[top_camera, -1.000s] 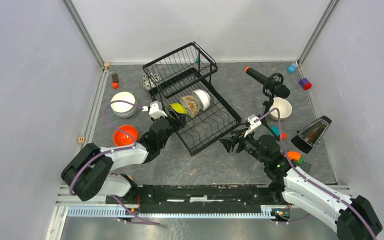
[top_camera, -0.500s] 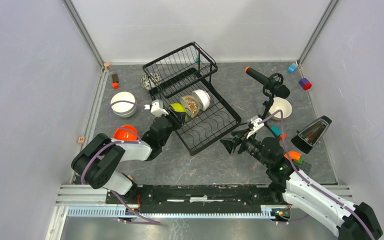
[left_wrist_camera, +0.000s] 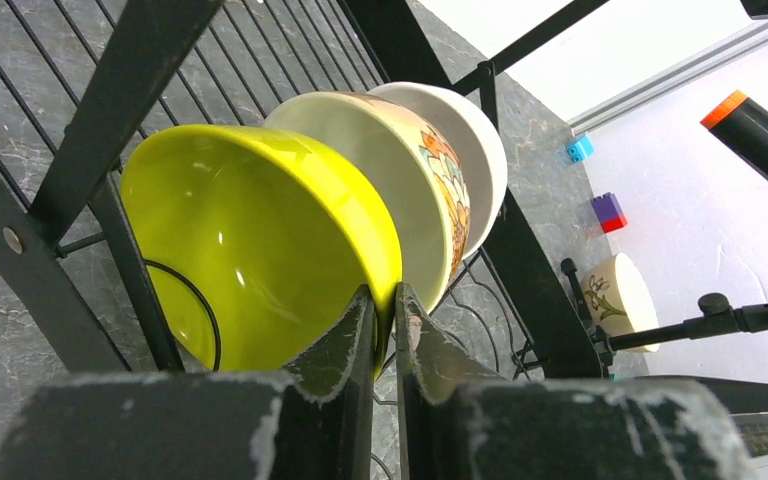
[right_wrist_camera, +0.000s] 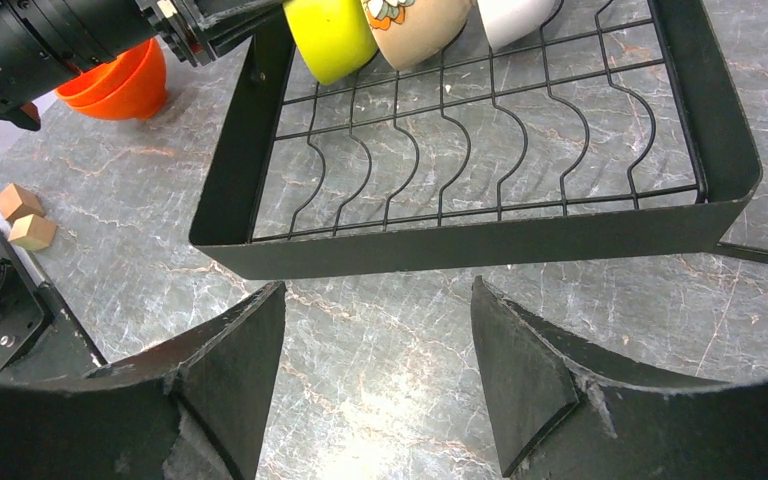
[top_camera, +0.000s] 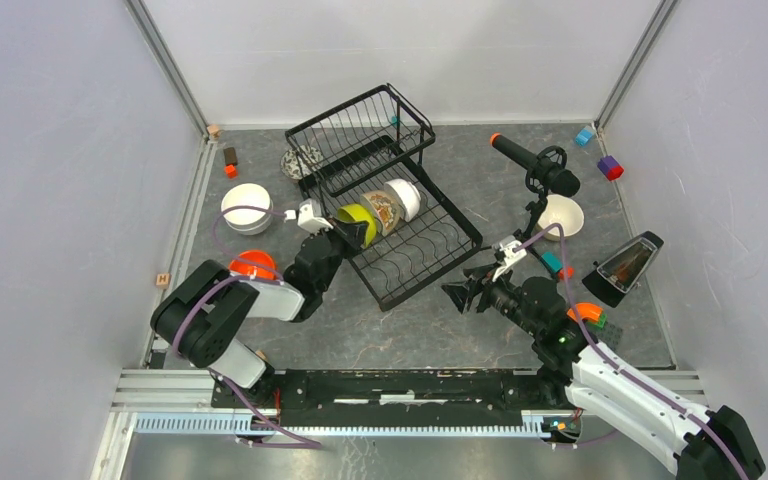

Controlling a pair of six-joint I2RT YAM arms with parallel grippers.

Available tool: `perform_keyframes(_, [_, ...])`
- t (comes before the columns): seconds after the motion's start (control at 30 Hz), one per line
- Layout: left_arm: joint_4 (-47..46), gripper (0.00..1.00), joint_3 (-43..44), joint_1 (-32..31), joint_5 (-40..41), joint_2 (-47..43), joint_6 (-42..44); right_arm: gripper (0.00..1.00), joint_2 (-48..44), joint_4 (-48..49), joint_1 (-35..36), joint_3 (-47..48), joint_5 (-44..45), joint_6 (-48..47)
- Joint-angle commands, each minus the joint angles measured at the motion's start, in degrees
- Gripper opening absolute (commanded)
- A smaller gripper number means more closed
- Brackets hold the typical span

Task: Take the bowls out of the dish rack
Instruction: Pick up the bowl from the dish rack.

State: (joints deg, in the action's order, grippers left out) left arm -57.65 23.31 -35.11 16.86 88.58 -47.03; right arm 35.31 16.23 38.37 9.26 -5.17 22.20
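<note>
Along the slotted lower tray of the dish rack (right_wrist_camera: 480,248) we record three bowls standing on edge in a row. A lime green bowl (left_wrist_camera: 250,250) sits at the left end, a cream floral bowl (left_wrist_camera: 410,185) is nested against it, and a white bowl (left_wrist_camera: 482,150) comes last. The left tool (left_wrist_camera: 385,300) is clenched on the lime green bowl, with one finger inside the rim and one outside. The right tool (right_wrist_camera: 375,360) is released, with its jaws spread wide, and hangs above the tabletop (top_camera: 410,335) just in front of the rack's front wall, touching nothing.

We note further bowls off the rack, on the tabletop. A white stack (top_camera: 246,208) stands well to the left. An orange bowl (right_wrist_camera: 125,85) lies beside the left arm. A dark-patterned bowl (top_camera: 300,162) sits behind the rack's left corner, and a pale bowl (top_camera: 563,215) stands at the right, close under a microphone tripod (top_camera: 538,165).

The rack is black wire with solid black edging, its tray wires bent into wave-shaped slots, and a raised basket shelf at the back. The green bowl is glossy, and the floral one carries an orange and teal leaf pattern on its outside.

The tabletop is dark grey with pale marble veining. Two small wooden cubes (right_wrist_camera: 22,215) lie by the left arm's base. Plain pale walls close in three sides, with metal strips in the corners.
</note>
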Motion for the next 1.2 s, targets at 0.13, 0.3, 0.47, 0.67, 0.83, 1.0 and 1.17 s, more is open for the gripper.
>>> perform_keyframes(0.13, [-7.85, 0.02, -3.27, 0.54, -1.76, 0.41, -0.52, 0.73, -1.73, 0.68, 0.2, -1.74, 0.29, -1.04])
perform_keyframes(0.3, [-11.51, 0.02, -4.29, 0.66, -2.96, -0.26, -0.7, 0.73, -1.87, -0.42, 0.25, -1.41, -0.21, -1.9])
perform_keyframes(0.47, [-13.0, 0.02, -4.53, 0.62, -4.05, -0.51, -0.83, 0.73, -4.15, -2.01, 0.27, -2.29, 0.05, -2.18])
perform_keyframes(0.67, [-16.8, 0.02, -5.8, 0.73, -5.85, -1.58, -1.93, 0.74, -6.3, -2.89, 0.23, -2.51, 0.08, -2.73])
perform_keyframes(0.83, [-17.01, 0.02, -6.57, 0.68, -6.04, -2.51, -2.28, 0.74, -5.71, -2.64, 0.3, -2.42, 0.1, -2.94])
perform_keyframes(1.0, [-20.75, 0.02, -7.23, 0.92, -6.71, -2.05, -3.48, 0.74, -5.43, -2.16, 0.3, -2.55, -0.14, -2.77])
perform_keyframes(1.17, [-24.45, 0.02, -6.87, 1.01, -8.5, 0.1, -5.62, 0.74, -4.34, -0.8, 0.3, -3.45, -0.17, -2.37])
